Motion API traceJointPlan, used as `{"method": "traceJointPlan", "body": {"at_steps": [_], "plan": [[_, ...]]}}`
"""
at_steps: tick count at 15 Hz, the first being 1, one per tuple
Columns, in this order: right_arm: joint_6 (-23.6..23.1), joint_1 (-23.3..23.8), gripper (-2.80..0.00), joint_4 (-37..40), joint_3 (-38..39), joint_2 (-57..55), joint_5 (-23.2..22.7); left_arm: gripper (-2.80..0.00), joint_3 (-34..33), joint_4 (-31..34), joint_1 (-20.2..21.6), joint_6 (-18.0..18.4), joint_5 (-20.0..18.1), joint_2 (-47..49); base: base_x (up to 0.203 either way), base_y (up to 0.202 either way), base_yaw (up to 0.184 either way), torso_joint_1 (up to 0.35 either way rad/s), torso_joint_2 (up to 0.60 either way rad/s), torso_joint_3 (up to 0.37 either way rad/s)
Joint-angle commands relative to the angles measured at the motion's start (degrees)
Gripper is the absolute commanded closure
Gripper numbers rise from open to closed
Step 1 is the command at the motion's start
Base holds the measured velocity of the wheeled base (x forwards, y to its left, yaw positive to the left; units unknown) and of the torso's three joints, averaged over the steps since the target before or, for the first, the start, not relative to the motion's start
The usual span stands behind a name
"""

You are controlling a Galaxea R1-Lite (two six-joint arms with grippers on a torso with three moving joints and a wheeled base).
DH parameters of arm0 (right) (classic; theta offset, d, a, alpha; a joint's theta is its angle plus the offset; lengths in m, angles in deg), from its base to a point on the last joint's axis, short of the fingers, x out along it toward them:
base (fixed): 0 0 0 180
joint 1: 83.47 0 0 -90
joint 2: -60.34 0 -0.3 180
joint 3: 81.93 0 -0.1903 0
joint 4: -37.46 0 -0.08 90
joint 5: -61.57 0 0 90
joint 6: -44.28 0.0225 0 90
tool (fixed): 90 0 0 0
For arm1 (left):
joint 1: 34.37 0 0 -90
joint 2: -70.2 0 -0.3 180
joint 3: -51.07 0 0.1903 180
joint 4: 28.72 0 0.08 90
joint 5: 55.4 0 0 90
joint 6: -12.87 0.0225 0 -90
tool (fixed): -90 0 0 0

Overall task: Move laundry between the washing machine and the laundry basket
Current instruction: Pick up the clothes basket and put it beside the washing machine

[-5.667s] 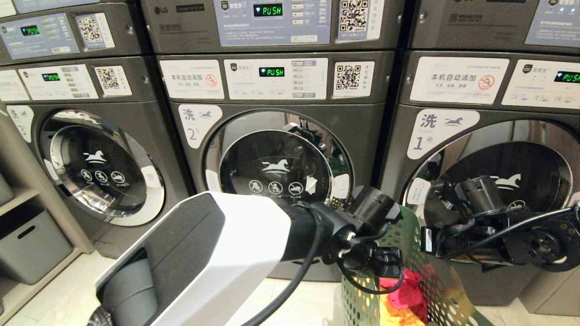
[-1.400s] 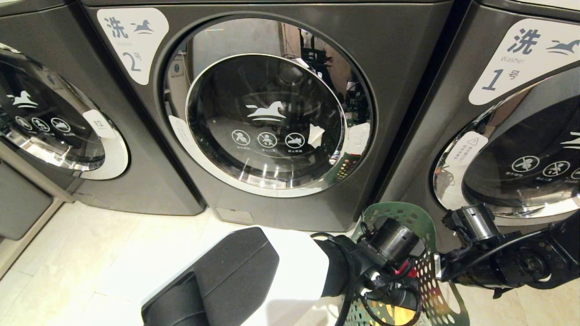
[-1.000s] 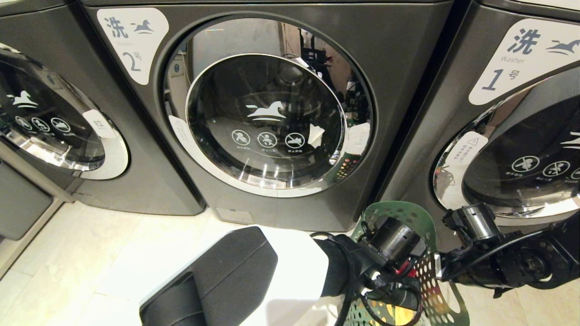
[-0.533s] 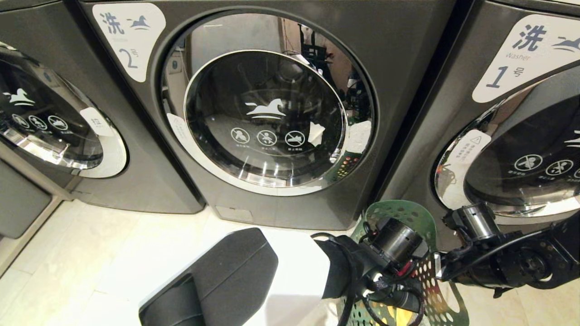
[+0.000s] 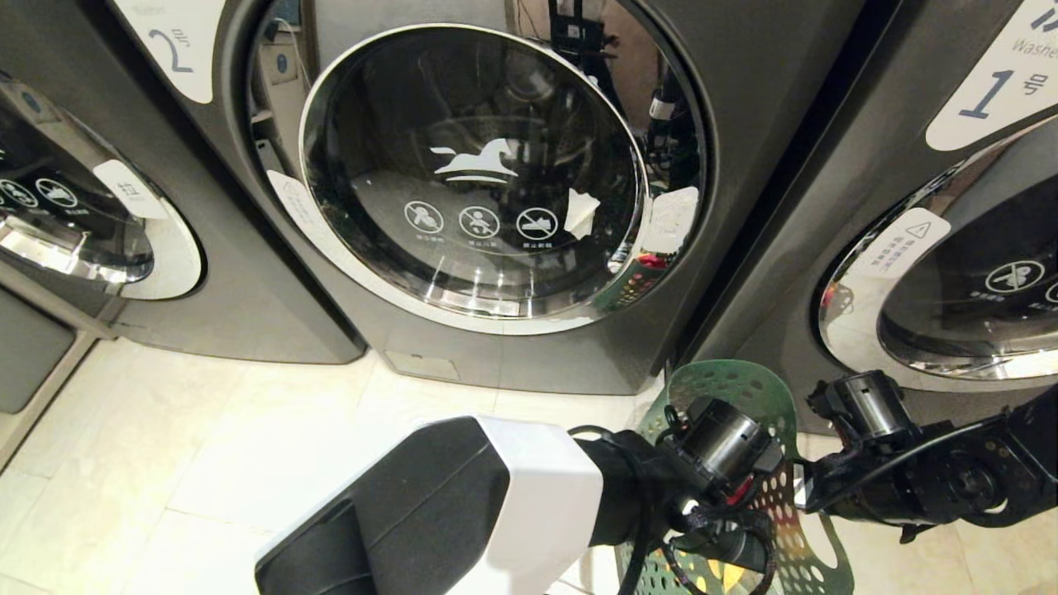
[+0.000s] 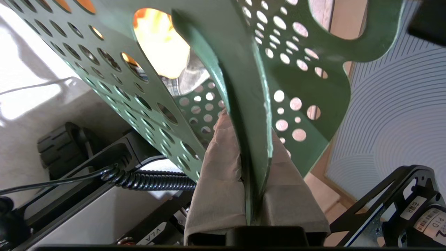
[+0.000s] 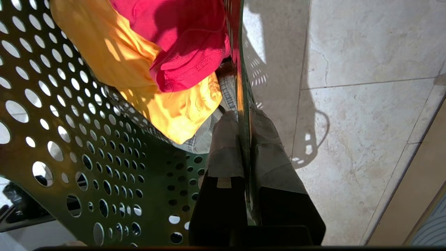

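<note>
Both grippers, left gripper point(image 6: 251, 195) and right gripper point(image 7: 245, 153), were clamped on the laundry basket point(image 5: 736, 388) walls, lower right of the head view.

Left arm point(image 5: 463, 512), lower centre of head view: boxy white shell with dark grey panel, black joint, looped black cables, cylindrical black motor housing. Right arm point(image 5: 934, 479), lower right: bare black metal links, round screw-studded joint plate, thin black cable. Finger pads point(image 7: 226, 150) wrapped in grey-beige tape in wrist views.
</note>
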Motion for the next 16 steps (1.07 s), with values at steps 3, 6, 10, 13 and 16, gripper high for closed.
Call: {"method": "traceJointPlan", "body": {"at_steps": [3, 6, 10, 13, 16], "plan": [[0.14, -0.05, 0.00, -0.72, -0.02, 0.04, 0.05, 0.00, -0.01, 0.15, -0.02, -0.18, -0.05, 0.35, 0.000, 0.000, 0.000, 0.001, 0.00, -0.197], [0.14, 0.03, 0.00, -1.46, -0.10, 0.04, 0.14, 0.00, -0.01, -0.24, -0.02, -0.18, 0.03, 0.36, 0.000, 0.000, 0.000, 0.002, 0.01, -0.174], [-0.03, 0.03, 0.00, -1.46, -0.19, -0.03, 0.14, 0.00, -0.01, -0.07, 0.07, -0.18, 0.66, 0.56, 0.000, 0.000, 0.000, 0.003, 0.00, -0.031], [-1.46, 0.03, 0.00, -2.07, 0.61, -0.05, 0.17, 0.00, -0.01, -0.15, 0.07, 0.26, 2.23, 0.79, 0.000, 0.000, 0.000, 0.000, 0.00, 0.000], [-2.40, 0.03, 0.00, -4.63, 1.92, -0.22, 0.23, 0.00, -0.01, -0.15, 0.07, 0.52, 2.23, 0.79, 0.000, 0.000, 0.000, 0.000, 0.00, 0.000]]}}
